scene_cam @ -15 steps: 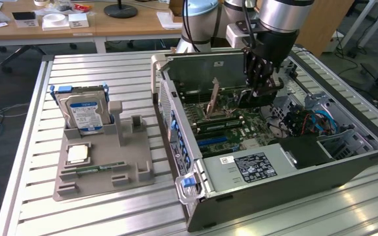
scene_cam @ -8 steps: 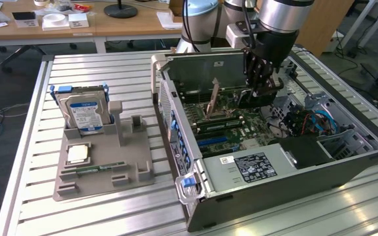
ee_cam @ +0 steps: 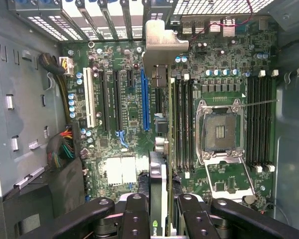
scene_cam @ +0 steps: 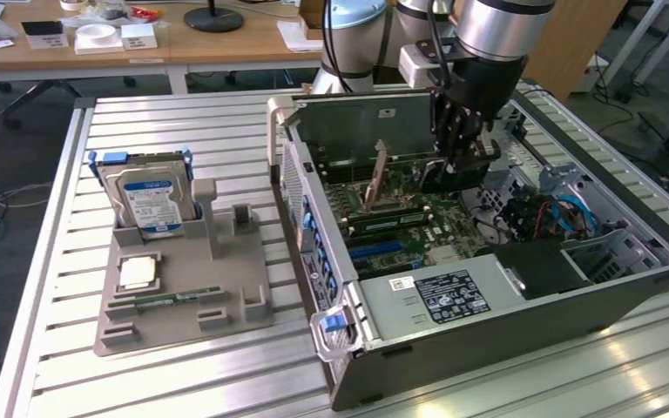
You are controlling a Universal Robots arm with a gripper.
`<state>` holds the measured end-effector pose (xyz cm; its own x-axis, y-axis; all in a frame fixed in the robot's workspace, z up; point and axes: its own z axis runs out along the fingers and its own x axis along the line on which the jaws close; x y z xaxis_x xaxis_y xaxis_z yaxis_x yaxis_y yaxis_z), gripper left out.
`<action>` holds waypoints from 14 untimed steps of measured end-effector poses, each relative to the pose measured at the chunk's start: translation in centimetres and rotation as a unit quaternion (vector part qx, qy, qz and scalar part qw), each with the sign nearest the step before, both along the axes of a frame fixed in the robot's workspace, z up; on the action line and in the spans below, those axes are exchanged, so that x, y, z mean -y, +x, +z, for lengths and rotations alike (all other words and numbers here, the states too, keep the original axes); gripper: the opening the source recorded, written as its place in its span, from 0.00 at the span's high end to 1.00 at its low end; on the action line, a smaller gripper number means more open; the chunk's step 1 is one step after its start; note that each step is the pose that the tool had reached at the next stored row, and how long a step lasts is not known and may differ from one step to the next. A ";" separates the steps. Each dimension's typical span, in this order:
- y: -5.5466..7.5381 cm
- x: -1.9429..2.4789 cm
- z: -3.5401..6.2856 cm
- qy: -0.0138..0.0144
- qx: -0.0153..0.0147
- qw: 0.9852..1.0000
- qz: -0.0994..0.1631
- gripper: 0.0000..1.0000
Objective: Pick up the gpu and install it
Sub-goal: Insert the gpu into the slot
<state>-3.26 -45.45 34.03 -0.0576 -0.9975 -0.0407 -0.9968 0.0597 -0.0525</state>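
**While clamped edge-on, gpu (ee_cam: 158,174) hangs over motherboard (ee_cam: 124,99)**

Near, at the exterior view's left, grey parts holder (scene_cam: 184,296) carries upright hard drive (scene_cam: 149,202), beside open PC case (scene_cam: 486,322). Farther in, gripper (ee_cam: 159,211) is partly closed, fingers (ee_cam: 134,214) pinching the gpu above the expansion slots.
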 end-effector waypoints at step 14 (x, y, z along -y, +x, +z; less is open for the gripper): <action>0.0 0.00 -0.19 0.000 0.000 1.000 0.000 0.73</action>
<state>-3.26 -45.44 33.84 -0.0576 -0.9975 -0.0411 -0.9968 0.0597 -0.0527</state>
